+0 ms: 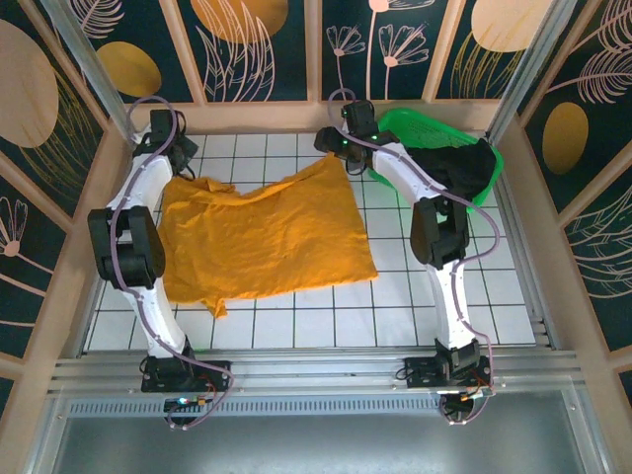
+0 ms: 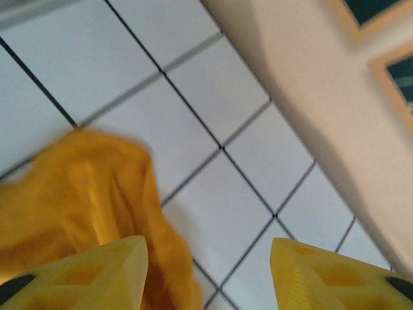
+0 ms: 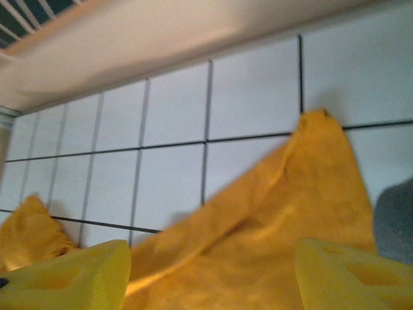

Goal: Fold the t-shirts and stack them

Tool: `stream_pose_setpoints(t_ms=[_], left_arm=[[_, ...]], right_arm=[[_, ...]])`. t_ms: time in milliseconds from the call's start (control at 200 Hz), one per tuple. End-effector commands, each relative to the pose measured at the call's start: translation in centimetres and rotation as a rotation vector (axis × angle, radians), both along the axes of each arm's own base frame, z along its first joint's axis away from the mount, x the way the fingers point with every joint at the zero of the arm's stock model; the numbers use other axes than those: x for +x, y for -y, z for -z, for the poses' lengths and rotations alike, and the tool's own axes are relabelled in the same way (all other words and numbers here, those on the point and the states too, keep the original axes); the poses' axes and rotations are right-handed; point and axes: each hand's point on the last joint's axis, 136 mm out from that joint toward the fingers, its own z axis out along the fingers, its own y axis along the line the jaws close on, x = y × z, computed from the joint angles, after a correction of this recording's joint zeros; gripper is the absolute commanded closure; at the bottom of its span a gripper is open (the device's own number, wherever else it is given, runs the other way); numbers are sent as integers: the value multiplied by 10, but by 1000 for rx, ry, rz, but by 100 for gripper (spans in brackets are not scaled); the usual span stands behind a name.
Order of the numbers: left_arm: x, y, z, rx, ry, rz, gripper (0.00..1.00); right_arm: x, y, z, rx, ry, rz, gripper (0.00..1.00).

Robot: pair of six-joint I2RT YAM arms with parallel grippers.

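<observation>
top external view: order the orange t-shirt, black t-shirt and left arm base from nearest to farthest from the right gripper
1. orange t-shirt, its far corner at the right gripper
2. black t-shirt, to the right, in the green basket
3. left arm base, near left edge

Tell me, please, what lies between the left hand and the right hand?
In the top view, the far edge of the orange t-shirt runs between the left hand and the right hand, bare white tiles beyond it.

Plain mustard-orange shirt [image 1: 262,237], centre left. Black shirt [image 1: 459,163] in green basket [image 1: 413,123], upper right. White tiles [image 1: 415,296], dark grout. Yellow fingers [image 2: 97,271]. Dark walls [image 1: 267,69], gold-and-pink leaf patterns.
</observation>
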Motion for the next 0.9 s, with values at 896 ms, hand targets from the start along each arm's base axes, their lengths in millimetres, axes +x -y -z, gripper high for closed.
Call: stream_pose_setpoints(t_ms=[896], left_arm=[[-161,29,86,-23,-373,169,57]], right_arm=[[-17,50,-21,-77,-5,88,38]])
